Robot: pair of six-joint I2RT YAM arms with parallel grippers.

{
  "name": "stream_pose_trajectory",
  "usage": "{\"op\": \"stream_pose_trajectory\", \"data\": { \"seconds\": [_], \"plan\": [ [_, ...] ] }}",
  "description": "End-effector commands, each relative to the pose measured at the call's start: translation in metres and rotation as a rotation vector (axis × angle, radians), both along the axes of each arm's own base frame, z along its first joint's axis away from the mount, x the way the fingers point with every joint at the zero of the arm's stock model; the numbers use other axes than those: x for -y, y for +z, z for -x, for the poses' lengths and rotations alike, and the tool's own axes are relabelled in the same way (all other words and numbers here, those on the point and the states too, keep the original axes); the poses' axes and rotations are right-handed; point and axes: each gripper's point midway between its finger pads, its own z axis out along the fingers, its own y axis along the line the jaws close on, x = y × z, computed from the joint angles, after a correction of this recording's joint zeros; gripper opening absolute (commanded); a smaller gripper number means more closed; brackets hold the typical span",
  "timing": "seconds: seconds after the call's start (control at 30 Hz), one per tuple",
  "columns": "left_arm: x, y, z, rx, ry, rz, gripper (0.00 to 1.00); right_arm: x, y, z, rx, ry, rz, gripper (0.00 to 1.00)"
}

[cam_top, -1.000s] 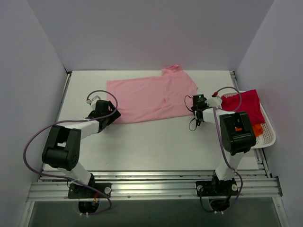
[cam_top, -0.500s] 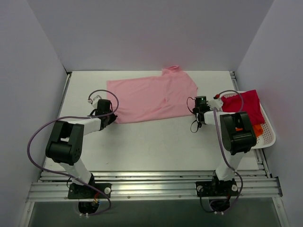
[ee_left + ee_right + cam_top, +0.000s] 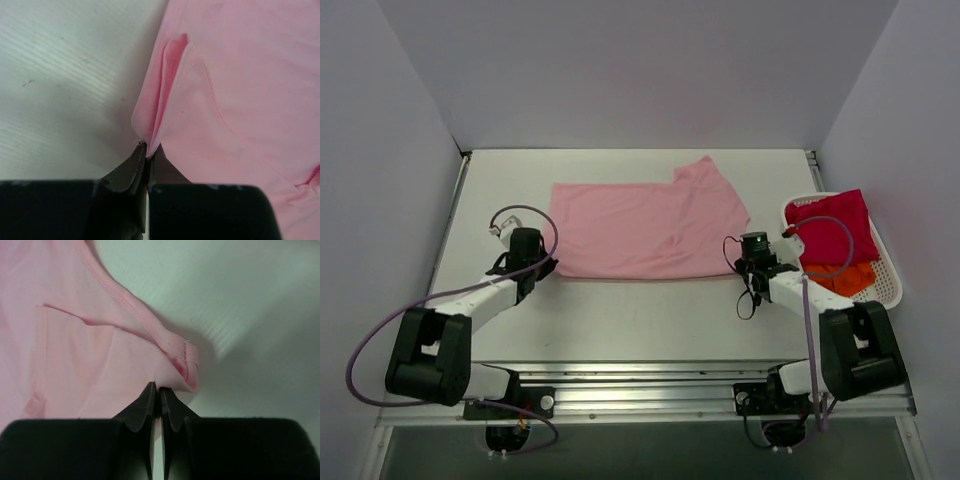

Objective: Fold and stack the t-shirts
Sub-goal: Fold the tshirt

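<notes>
Left gripper (image 3: 147,152) and right gripper (image 3: 158,392) each clamp 1 near corner of the light pink t-shirt (image 3: 640,225), which lies spread on the white table (image 3: 650,310).

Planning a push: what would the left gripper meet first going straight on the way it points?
The pink shirt: the left gripper is shut on its edge, and the pinched-up fold lies directly ahead.

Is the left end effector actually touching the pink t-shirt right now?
Touching. The left wrist view shows the left end effector pinched shut on an edge fold of the pink t-shirt.
</notes>
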Motion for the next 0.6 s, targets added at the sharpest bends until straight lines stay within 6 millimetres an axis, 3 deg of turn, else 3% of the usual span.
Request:
{"op": "stream_pose_trajectory", "data": {
  "seconds": [0.0,0.07,0.1,0.13,0.2,0.23,0.27,0.3,0.33,0.37,0.4,0.57],
  "plan": [
    [-0.009,0.01,0.023,0.004,0.039,0.0,0.02,0.005,-0.003,0.038,-0.061,-0.002,0.017,0.0],
    [-0.015,0.014,0.041,0.004,0.048,-0.002,0.02,0.005,0.008,0.046,-0.024,0.001,0.004,0.0],
    [-0.017,0.016,0.047,0.007,0.055,0.001,0.02,0.008,-0.001,0.064,-0.075,0.006,0.011,0.0],
    [-0.017,0.027,0.051,0.043,0.055,0.015,0.02,0.007,0.007,0.067,-0.045,0.01,0.002,0.0],
    [-0.02,0.023,0.067,0.025,0.055,0.011,0.05,0.008,0.011,0.08,-0.036,0.023,-0.009,0.0],
    [-0.02,0.033,0.071,0.058,0.053,0.023,0.1,0.008,0.012,0.084,-0.032,0.027,-0.013,0.09],
    [-0.022,0.028,0.08,0.033,0.051,0.018,0.19,0.01,0.011,0.092,-0.049,0.029,-0.011,0.24],
    [-0.023,0.03,0.085,0.033,0.052,0.023,0.33,0.009,0.013,0.096,-0.045,0.037,-0.016,0.59],
    [-0.022,0.038,0.088,0.056,0.048,0.037,0.66,0.009,0.021,0.098,-0.01,0.036,-0.025,0.74],
    [-0.023,0.035,0.095,0.036,0.044,0.036,0.87,0.012,0.02,0.107,-0.032,0.037,-0.017,0.87],
    [-0.022,0.038,0.099,0.039,0.038,0.042,0.94,0.014,0.029,0.108,0.0,0.033,-0.018,0.98],
    [-0.022,0.067,0.114,0.082,0.021,0.064,0.94,0.012,0.052,0.112,0.056,0.048,-0.039,1.0]
  ]
}}
